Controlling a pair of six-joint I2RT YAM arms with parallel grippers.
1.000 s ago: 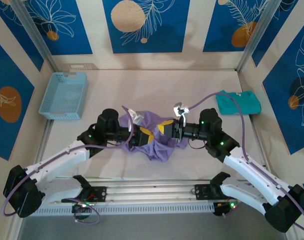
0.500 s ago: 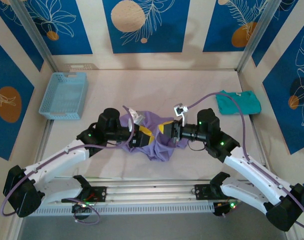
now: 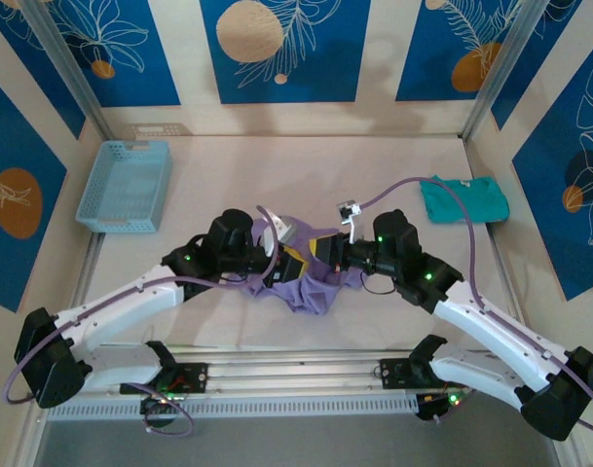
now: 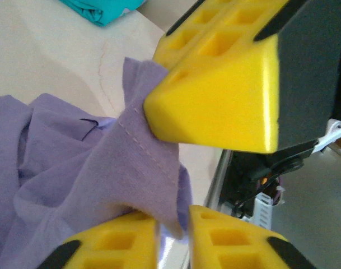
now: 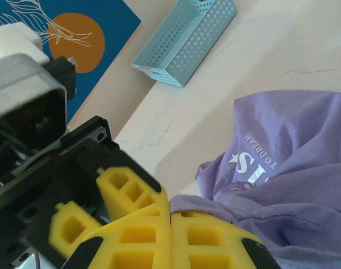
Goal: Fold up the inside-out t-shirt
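The lavender-purple t-shirt lies bunched at the middle of the table, with white print showing on it. Both grippers nearly meet over its top edge. My right gripper has its yellow fingers pressed together on a fold of the shirt. My left gripper sits close to it, jaws a narrow gap apart, and a flap of purple fabric hangs down into that gap. The right gripper's fingers pinch the same flap from above.
A light blue basket stands at the back left. A folded teal-green shirt lies at the back right. A purple cable arcs from the right wrist over the table. Metal rails run along the near edge.
Both wrists have moved inward and now nearly touch over the shirt. The left arm came furthest, to the right. The shirt is bunched about as before.
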